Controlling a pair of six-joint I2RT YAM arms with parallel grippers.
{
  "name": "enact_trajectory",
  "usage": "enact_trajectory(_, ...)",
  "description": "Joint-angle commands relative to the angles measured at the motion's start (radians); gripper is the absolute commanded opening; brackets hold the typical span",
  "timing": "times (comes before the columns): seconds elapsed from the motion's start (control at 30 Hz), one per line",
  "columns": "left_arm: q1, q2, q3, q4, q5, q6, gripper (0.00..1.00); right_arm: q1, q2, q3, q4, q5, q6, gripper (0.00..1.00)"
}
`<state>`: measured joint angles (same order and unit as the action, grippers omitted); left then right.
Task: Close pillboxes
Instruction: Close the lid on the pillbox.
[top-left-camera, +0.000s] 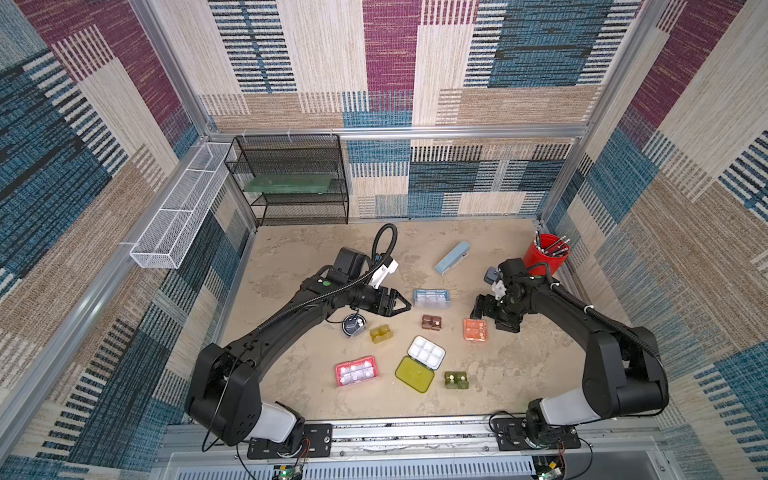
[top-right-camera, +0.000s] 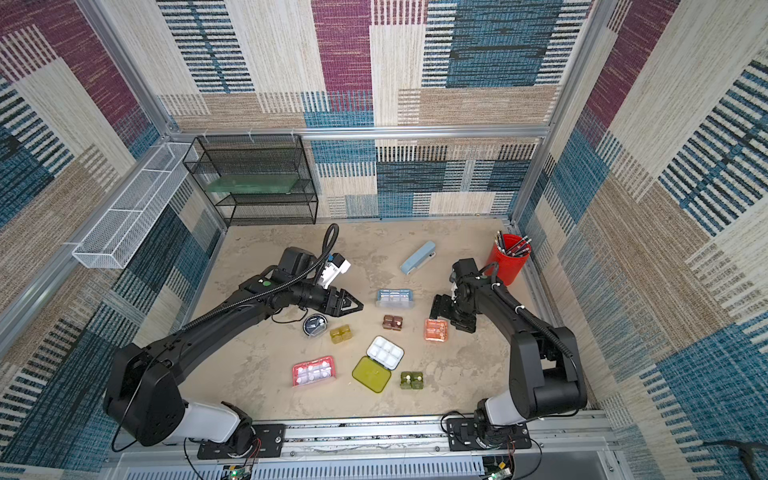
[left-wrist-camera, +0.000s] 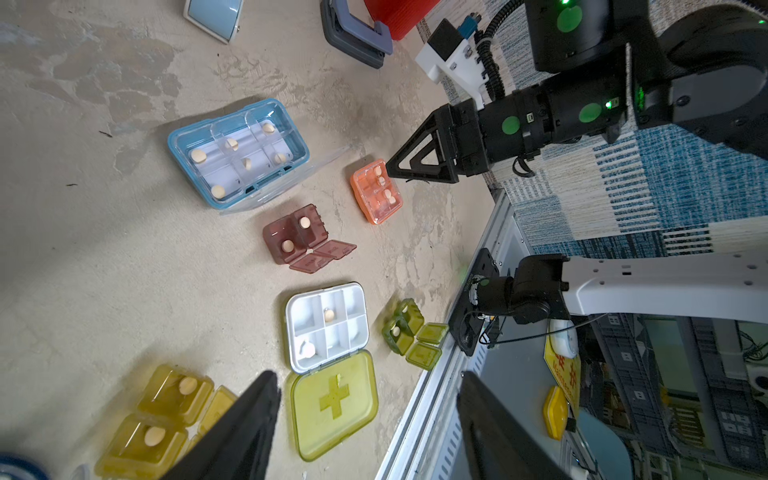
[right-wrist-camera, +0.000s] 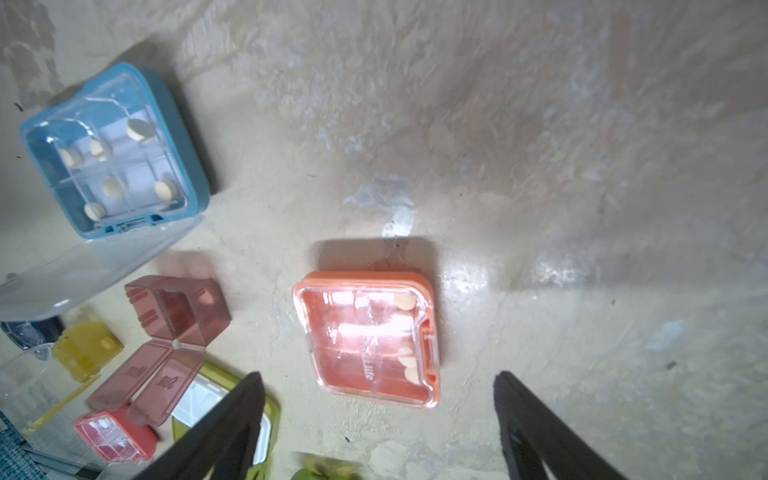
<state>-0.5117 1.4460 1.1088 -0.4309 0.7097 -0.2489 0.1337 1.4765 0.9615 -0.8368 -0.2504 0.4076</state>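
Several translucent pillboxes lie on the tan table. My right gripper (right-wrist-camera: 378, 376) hovers open and empty just over the orange pillbox (right-wrist-camera: 368, 338), whose clear lid lies flat. My left gripper (left-wrist-camera: 368, 376) is open and empty, above the table near the light blue pillbox (top-left-camera: 431, 298), whose clear lid hangs open. The brown pillbox (top-left-camera: 432, 322), dark green pillbox (top-left-camera: 456, 380) and amber pillbox (top-left-camera: 381, 333) have flaps up. The white-tray pillbox (top-left-camera: 426, 352) has its yellow-green lid (top-left-camera: 414, 374) laid open. The pink pillbox (top-left-camera: 356, 370) and round black pillbox (top-left-camera: 353, 325) sit to the left.
A red pen cup (top-left-camera: 544, 253) stands at the back right, a grey-blue block (top-left-camera: 492, 274) beside it. A pale-blue stapler (top-left-camera: 452, 257) lies behind the boxes. A black mesh shelf (top-left-camera: 291, 183) and white wire basket (top-left-camera: 178, 216) are at the back left.
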Motion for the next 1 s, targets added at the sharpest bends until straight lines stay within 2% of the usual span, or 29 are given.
enact_trajectory(0.0,0.002,-0.008,0.004,-0.006,0.0,0.031,0.71,0.006,-0.013,0.031,-0.029,0.017,0.017,0.89)
enact_trajectory(0.5,0.027,-0.061,-0.012,-0.014,-0.013,0.054,0.71,0.05,0.003,0.171,-0.081,-0.019,0.075,0.89)
enact_trajectory(0.97,0.084,-0.046,0.012,-0.01,0.019,0.025,0.7,0.173,0.076,0.272,-0.098,-0.038,0.135,0.88)
